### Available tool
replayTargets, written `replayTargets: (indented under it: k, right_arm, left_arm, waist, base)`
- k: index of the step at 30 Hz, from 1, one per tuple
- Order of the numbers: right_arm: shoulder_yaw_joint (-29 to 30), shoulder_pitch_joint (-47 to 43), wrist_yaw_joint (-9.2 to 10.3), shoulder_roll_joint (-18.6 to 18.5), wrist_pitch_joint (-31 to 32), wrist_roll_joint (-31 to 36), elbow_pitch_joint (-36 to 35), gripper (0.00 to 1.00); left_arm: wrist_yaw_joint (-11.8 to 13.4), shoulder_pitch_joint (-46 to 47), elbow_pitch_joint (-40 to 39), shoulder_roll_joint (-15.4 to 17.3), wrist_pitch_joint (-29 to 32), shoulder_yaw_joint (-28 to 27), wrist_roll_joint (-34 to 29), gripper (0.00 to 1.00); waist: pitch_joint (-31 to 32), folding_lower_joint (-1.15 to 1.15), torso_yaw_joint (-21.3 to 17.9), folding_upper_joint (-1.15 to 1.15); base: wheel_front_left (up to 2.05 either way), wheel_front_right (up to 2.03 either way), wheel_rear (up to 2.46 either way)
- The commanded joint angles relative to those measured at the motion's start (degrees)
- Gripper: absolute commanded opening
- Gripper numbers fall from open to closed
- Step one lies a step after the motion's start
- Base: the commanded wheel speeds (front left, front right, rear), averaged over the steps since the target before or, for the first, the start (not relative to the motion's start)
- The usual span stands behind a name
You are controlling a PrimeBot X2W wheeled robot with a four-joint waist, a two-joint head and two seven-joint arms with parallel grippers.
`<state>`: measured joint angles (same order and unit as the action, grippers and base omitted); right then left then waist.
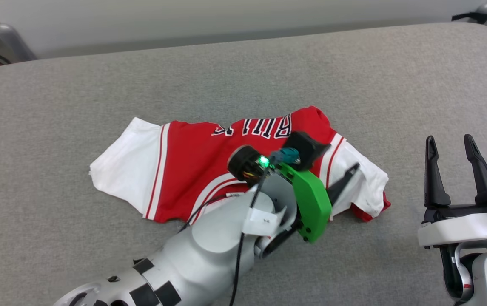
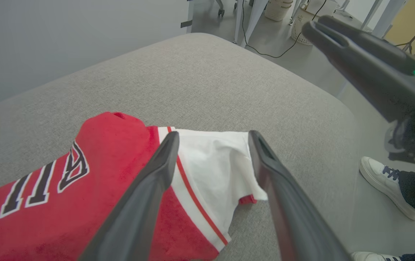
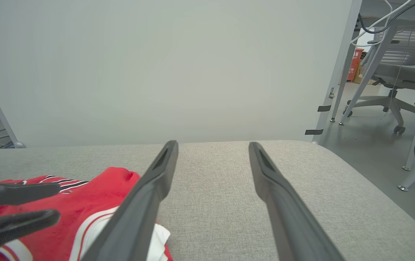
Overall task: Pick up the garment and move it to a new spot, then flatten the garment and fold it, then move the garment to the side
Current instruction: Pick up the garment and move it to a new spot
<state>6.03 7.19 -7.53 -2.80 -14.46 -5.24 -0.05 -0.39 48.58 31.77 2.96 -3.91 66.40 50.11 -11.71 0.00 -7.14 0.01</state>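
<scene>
The garment (image 1: 192,161) lies on the grey padded table (image 1: 56,106), red with black lettering, one white sleeve at each end. My left gripper (image 1: 341,156) hovers over its right end. In the left wrist view the left gripper (image 2: 214,134) is open, its fingers spread just above the white sleeve (image 2: 214,163) with nothing held between them. My right gripper (image 1: 448,140) stands open to the right of the garment, above bare table. The right wrist view shows the right gripper (image 3: 212,145) open, with the garment (image 3: 102,188) at the lower left, next to the left gripper's fingers (image 3: 11,206).
The table's far edge meets a pale wall (image 3: 156,72). Past the table's right end are desk legs and an office chair (image 3: 392,83). A person's white shoe (image 2: 381,181) stands on the floor beside the table. Bare grey surface surrounds the garment.
</scene>
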Motion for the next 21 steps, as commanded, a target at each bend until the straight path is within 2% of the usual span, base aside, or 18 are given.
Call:
replayTargets:
  k: [1, 5, 11, 17, 21]
  right_arm:
    - [0.0, -0.4, 0.04, -0.1, -0.5, 0.4, 0.1, 1.0]
    - [0.5, -1.6, 0.04, -0.1, -0.5, 1.4, -0.3, 1.0]
    - [0.4, -3.5, 0.04, -0.1, -0.5, 2.5, -0.8, 1.0]
    - [-0.2, -5.3, 0.04, -0.2, -0.5, 2.8, -1.0, 1.0]
    - [-1.1, -6.5, 0.04, -0.7, -0.5, 2.3, -0.8, 1.0]
  left_arm:
    - [0.6, 1.4, 1.1, -0.1, -1.8, -0.9, 0.6, 1.0]
    - [1.0, 1.4, 3.5, 1.9, -7.3, -4.0, 0.8, 1.0]
    - [3.4, -0.9, 1.4, 8.8, -10.9, -10.1, -1.1, 1.0]
    - [7.0, -11.1, -11.7, 16.7, -11.1, -22.5, -7.6, 1.0]
    - [8.6, -21.1, -20.1, 19.4, -11.1, -30.1, -12.1, 1.0]
  waist:
    - [2.1, 0.0, 2.2, -0.01]
    - [4.3, 0.0, 5.2, -0.01]
    - [6.9, 0.0, 8.9, -0.01]
    - [8.8, 0.0, 11.2, -0.01]
    - [9.9, 0.0, 11.6, -0.01]
  base:
    - [0.0, 0.0, 0.0]
    - [0.0, 0.0, 0.0]
    - [0.0, 0.0, 0.0]
    - [0.0, 0.0, 0.0]
    - [0.0, 0.0, 0.0]
